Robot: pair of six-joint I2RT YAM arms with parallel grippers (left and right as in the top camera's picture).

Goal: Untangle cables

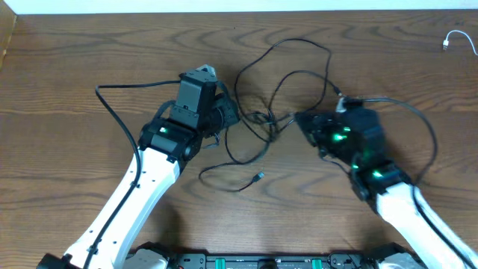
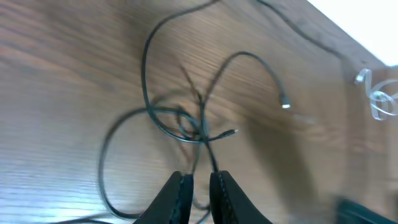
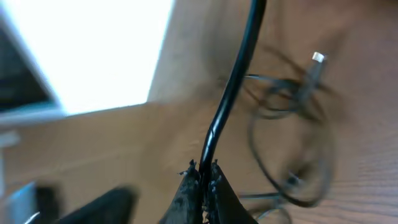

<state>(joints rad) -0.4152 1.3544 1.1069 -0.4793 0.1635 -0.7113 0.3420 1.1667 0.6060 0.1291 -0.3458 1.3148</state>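
Thin black cables (image 1: 265, 118) lie knotted mid-table between my two grippers, with loops running toward the far edge and one loose plug end (image 1: 258, 177) nearer me. The left gripper (image 1: 233, 117) sits at the tangle's left side. In the left wrist view its jaws (image 2: 200, 177) stand a narrow gap apart, with strands from the knot (image 2: 189, 127) running loose into that gap. The right gripper (image 1: 302, 119) is at the tangle's right side. In the right wrist view it (image 3: 203, 167) is shut on a black cable (image 3: 233, 87) that rises from its tips. A white cable (image 1: 455, 39) lies far right.
Thick black arm wires curve beside each arm, one on the left (image 1: 112, 112) and one on the right (image 1: 427, 138). The wooden table's far edge (image 1: 239, 10) meets a white surface. A silver plug (image 2: 285, 106) lies right of the knot.
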